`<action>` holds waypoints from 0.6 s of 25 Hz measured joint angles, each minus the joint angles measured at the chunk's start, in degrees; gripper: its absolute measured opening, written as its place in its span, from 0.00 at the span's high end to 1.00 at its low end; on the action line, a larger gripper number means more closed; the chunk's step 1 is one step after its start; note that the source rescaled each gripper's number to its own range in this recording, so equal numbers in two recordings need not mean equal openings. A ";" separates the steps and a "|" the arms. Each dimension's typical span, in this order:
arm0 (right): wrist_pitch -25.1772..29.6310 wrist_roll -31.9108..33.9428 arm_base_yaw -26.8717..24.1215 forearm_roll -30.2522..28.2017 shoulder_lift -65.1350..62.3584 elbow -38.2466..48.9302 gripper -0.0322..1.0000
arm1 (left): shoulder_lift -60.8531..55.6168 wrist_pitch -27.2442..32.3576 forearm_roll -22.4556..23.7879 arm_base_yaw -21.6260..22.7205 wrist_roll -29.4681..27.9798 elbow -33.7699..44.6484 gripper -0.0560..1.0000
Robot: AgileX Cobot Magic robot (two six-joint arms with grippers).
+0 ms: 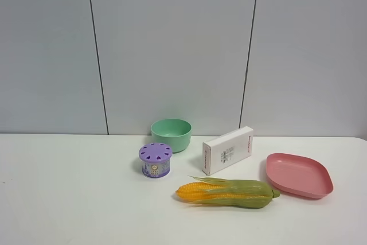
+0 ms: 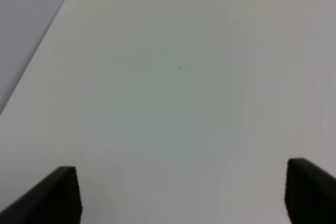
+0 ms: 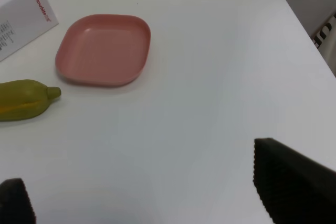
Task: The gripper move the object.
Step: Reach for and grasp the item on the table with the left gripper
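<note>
**Reach not yet begun: canister untouched, both grippers empty**

High view: the canister [image 1: 155, 160] stands upright on the table [image 1: 69, 193], a little left of centre. It is just in front of the bowl [image 1: 171, 134], and I cannot tell whether the two touch. The box [image 1: 227, 150] stands to its right, the corn [image 1: 226, 193] lies nearer and to the right, and the plate [image 1: 299, 175] sits furthest right. No arm shows here, so I judge we are at the very first step, with the approach not started.

Left wrist: the left gripper [image 2: 184, 195] has its jaws spread wide with nothing between them. I see only bare table beneath, and the canister is out of this view.

Right wrist: the right gripper [image 3: 152, 192] is likewise wide apart and holds nothing. The plate, the corn's green end and a corner of the box lie beyond it, with no canister in view.

Next, I judge the left arm is the better placed, since the canister sits on its side. It must swing in toward the centre, straddle the round body from above and close on its sides. One finger has to pass on the bowl's side without nudging the bowl.
</note>
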 joint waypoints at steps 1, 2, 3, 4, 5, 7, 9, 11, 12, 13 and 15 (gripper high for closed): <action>0.00 0.00 0.00 0.00 0.00 0.00 0.00 | 0.00 0.00 0.00 0.00 0.00 0.00 0.75; 0.00 0.00 0.00 0.00 0.00 0.00 0.00 | 0.00 0.00 0.00 0.00 0.00 0.00 0.75; 0.00 0.00 0.00 0.00 0.00 0.00 0.00 | 0.00 0.00 0.00 0.00 0.00 0.00 0.75; 0.00 0.00 0.00 0.00 0.00 0.00 0.00 | 0.00 0.00 0.00 0.00 0.00 0.00 0.75; 0.00 0.00 0.00 0.00 0.00 0.00 0.00 | 0.00 0.00 0.00 0.00 0.00 0.00 0.75; 0.00 0.00 0.00 0.00 0.00 0.00 0.00 | 0.00 0.00 0.00 0.00 0.00 0.00 0.75; 0.00 0.00 0.00 0.00 0.00 0.00 0.00 | 0.00 0.00 0.00 0.00 0.00 0.00 0.75; 0.00 0.00 0.00 0.00 0.00 0.00 0.00 | 0.00 0.00 0.00 0.00 0.00 0.00 0.75; 0.00 0.00 0.00 0.00 0.00 0.00 0.00 | 0.00 0.00 0.00 0.00 0.00 0.00 0.75; 0.00 0.00 0.00 0.00 0.00 0.00 0.00 | 0.00 0.00 0.00 0.00 -0.07 0.00 0.75; 0.00 0.00 0.00 0.00 0.00 0.00 0.00 | 0.00 0.00 0.00 0.00 -0.07 0.00 0.75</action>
